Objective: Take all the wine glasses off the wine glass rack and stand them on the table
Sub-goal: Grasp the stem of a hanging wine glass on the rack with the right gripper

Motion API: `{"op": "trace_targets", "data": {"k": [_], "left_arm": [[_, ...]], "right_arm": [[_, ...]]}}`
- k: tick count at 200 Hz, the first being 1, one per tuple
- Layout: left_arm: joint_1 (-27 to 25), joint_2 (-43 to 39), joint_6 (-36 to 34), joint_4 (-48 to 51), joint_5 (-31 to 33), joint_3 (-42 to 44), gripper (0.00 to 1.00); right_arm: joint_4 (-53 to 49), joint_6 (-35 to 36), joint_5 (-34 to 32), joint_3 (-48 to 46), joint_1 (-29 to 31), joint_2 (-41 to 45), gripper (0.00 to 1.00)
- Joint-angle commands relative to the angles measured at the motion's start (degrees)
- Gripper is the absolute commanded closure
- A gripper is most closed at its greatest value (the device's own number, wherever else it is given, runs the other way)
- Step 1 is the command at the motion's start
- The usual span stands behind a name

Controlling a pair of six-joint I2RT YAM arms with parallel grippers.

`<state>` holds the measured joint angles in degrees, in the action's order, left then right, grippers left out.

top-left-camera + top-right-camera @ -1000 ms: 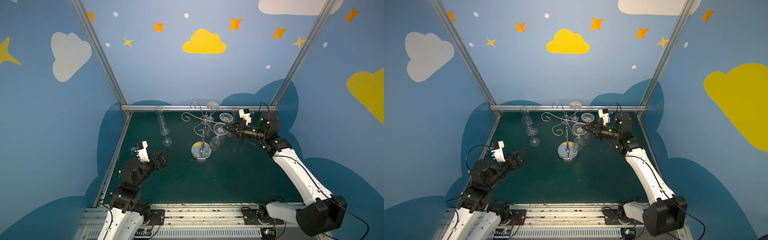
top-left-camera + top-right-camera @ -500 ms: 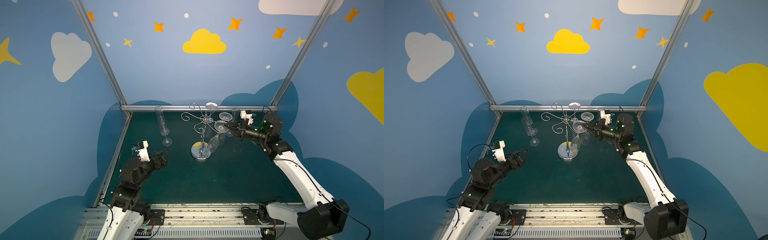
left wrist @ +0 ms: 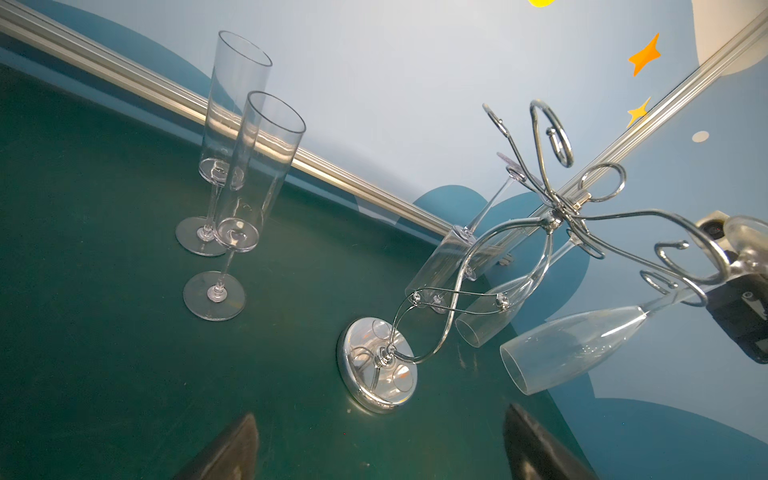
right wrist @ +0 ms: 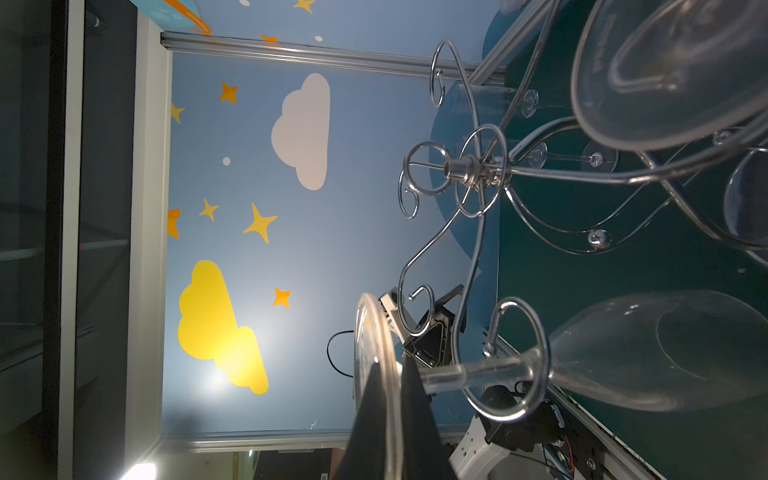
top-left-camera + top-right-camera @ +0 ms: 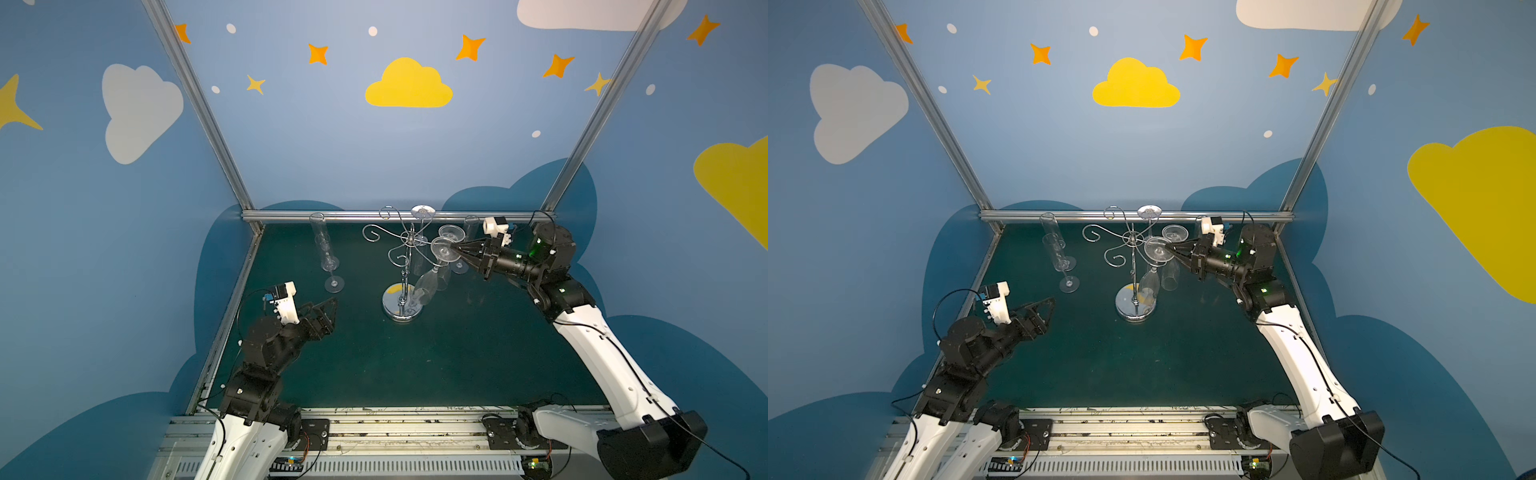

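The right claw [image 5: 455, 249] was clenched on the foot of the wine glass [image 5: 427, 286], which hung tilted, its stem in a curl of the rack [image 5: 402, 311]; the left claw [image 5: 329, 313] stood released, well apart.

Chrome rack [image 5: 394, 309], dark green table [image 5: 415, 365]

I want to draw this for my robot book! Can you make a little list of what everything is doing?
wine glass rack: stands mid-table on its shiny round base
wine glass: hangs upside down, tilted, stem inside a rack loop
right jaws: shut on the wine glass's foot
left jaws: open, empty, low over the table, away from the rack
standing flutes: two, upright, left of the rack
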<state>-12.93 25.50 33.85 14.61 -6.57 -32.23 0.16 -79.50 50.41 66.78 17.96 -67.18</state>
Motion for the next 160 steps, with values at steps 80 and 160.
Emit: {"op": "trace_targets", "data": {"k": [80,160], "left_arm": [[-0.08,-3.48,-1.23,2.26,1.32,0.49,0.08],[-0.08,-6.12,-2.74,4.93,2.96,0.10,0.07]], "right_arm": [[2.27,-0.51,-2.82,7.74,3.24,-7.19,1.00],[3.08,-1.92,-3.82,7.80,0.29,-11.23,1.00]]}}
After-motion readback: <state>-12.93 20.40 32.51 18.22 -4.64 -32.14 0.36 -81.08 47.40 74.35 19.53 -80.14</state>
